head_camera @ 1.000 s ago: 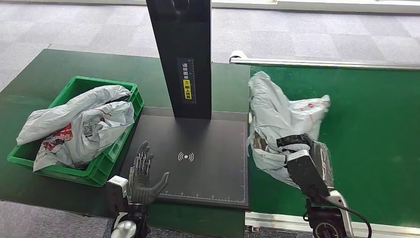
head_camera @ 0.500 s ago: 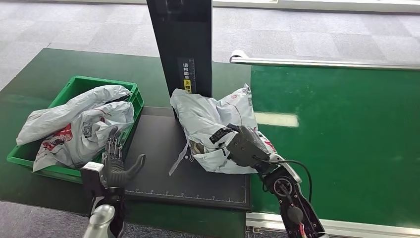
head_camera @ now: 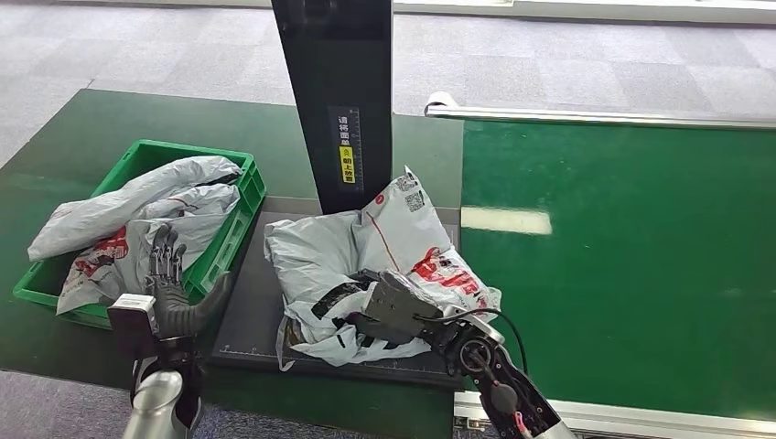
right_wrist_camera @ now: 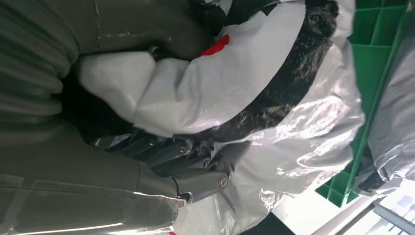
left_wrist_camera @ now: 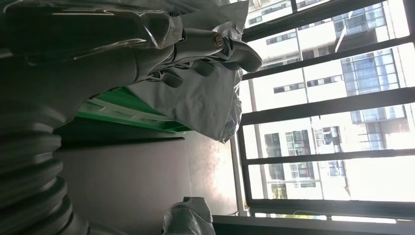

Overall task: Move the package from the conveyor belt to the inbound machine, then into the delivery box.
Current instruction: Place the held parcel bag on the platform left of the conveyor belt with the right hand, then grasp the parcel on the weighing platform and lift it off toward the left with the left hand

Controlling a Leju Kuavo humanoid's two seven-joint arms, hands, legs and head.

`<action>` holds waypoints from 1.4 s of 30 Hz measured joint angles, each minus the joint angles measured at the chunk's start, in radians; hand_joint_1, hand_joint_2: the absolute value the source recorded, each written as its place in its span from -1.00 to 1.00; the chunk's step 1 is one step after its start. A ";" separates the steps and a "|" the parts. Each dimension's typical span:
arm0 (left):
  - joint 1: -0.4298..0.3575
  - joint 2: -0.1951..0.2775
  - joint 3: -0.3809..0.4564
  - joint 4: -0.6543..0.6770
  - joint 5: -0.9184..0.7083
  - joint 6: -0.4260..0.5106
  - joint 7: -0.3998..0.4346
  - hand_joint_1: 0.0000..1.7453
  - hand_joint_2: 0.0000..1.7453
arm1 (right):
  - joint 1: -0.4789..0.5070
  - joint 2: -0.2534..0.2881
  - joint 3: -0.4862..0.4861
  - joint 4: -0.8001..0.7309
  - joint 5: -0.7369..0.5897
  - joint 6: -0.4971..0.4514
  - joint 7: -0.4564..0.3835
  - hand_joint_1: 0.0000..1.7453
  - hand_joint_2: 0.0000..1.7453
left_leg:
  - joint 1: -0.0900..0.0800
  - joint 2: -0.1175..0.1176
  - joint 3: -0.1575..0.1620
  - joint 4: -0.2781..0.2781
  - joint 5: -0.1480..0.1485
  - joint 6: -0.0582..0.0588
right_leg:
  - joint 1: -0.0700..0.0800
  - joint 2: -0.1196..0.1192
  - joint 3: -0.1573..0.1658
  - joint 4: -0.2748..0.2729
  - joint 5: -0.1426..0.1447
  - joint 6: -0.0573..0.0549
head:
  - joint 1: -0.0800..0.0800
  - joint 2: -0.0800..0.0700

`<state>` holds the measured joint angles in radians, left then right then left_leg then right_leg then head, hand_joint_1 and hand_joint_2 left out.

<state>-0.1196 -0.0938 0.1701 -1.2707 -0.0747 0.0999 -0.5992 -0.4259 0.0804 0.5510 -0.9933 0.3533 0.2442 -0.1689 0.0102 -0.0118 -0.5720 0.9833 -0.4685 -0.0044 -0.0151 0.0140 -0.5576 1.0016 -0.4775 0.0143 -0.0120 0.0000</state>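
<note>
Overhead, the head view shows the package (head_camera: 366, 265), a crumpled grey mailer bag with red print, lying on the black plate of the inbound machine (head_camera: 265, 274), just in front of its upright column (head_camera: 339, 91). The right hand (head_camera: 389, 311) grips the bag's near edge, fingers curled into the plastic. To the left, the green delivery box (head_camera: 229, 242) holds other grey bags (head_camera: 137, 219); the left hand (head_camera: 174, 293) hovers by the box's near corner with its fingers spread and nothing in them. The green conveyor belt (head_camera: 622, 265) runs on the right, and the machine and box stand on a dark green counter (head_camera: 73, 137).

Next, the left wrist view shows the left hand (left_wrist_camera: 195, 49) spread beside a grey bag (left_wrist_camera: 205, 103) and the box's green rim (left_wrist_camera: 127, 110).

Lastly, the right wrist view shows the right hand's fingers (right_wrist_camera: 191, 152) dug into the package (right_wrist_camera: 244, 88), with the green box (right_wrist_camera: 377, 63) just beyond.
</note>
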 joint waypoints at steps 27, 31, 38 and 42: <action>0.103 -0.009 -0.010 -0.199 -0.069 -0.027 -0.029 -1.00 1.00 | 0.061 -0.101 -0.241 -0.240 -0.222 -0.059 -0.147 -1.00 1.00 | 0.000 -0.001 -0.001 0.001 -0.001 0.001 | -0.001 -0.001 -0.001 -0.001 0.000 0.000 | 0.000 0.000; 0.106 -0.012 -0.040 -0.240 -0.074 -0.058 -0.039 -1.00 1.00 | 0.131 -0.125 -0.306 -0.325 -0.226 -0.088 -0.164 -1.00 1.00 | 0.000 -0.002 0.000 0.001 -0.001 0.001 | -0.001 -0.002 -0.001 -0.001 0.000 0.000 | 0.000 0.000; 0.083 -0.013 -0.172 -0.280 -0.146 -0.147 -0.031 -1.00 1.00 | 0.266 -0.139 -0.426 -0.445 -0.238 -0.114 -0.177 -1.00 1.00 | 0.000 -0.003 -0.001 0.001 -0.001 0.001 | -0.001 -0.002 0.000 -0.001 0.000 0.000 | 0.000 0.000; 0.050 -0.012 -0.287 -0.269 -0.236 -0.146 -0.009 -1.00 1.00 | 0.285 -0.130 -0.445 -0.455 -0.261 -0.102 -0.187 -1.00 1.00 | 0.000 -0.003 -0.001 0.001 -0.001 0.001 | -0.001 -0.002 0.000 -0.001 0.000 0.000 | 0.000 0.000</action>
<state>-0.0695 -0.1061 -0.1174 -1.5395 -0.3112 -0.0459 -0.6082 -0.1405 -0.0494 0.1064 -1.4485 0.0926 0.1420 -0.3554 0.0098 -0.0149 -0.5727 0.9845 -0.4692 -0.0036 -0.0159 0.0118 -0.5579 1.0008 -0.4775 0.0146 -0.0121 0.0000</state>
